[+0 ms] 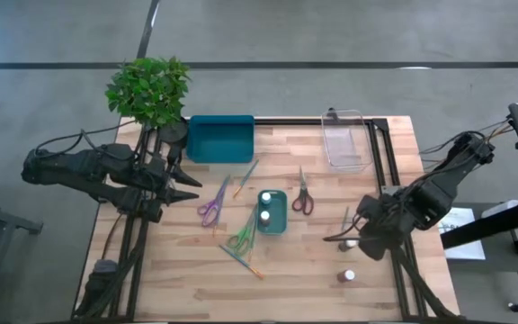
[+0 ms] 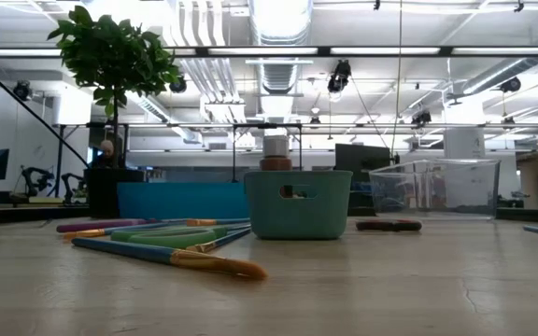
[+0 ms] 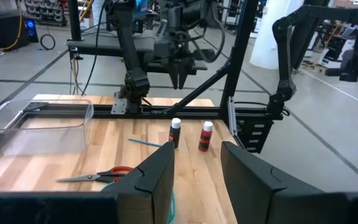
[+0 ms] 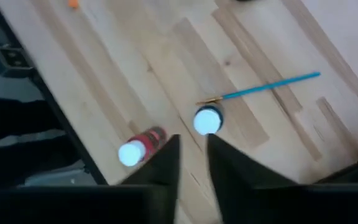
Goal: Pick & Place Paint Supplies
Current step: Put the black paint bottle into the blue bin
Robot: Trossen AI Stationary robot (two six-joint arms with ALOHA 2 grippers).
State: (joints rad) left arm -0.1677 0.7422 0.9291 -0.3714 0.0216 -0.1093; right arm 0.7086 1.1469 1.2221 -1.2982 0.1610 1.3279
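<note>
My right gripper [image 4: 192, 149] hovers lower right in the high view, fingers slightly apart, gripping nothing, well above the dark pot [image 4: 207, 120]. Red pot [image 4: 139, 146] beside it. Left gripper [image 3: 196, 171] spread, empty, at left.

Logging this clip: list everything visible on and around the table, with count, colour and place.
Pots: two, white caps, standing in the small teal bin at mid table.
Pots: two, white caps, on the table's right side by the right gripper.
Scissors: three; purple and green left of the bin, red right of it.
Brushes: at least three; one above the bin, one blue below it, one blue on the right.
Teal tray: one, far edge, left.
Clear tray: one, far edge, right.
Plant: one, green, far left corner.
Table: one, light wood.
Left gripper: open, above the table's left side.
Right gripper: nearly closed, well above the nearer pot.
</note>
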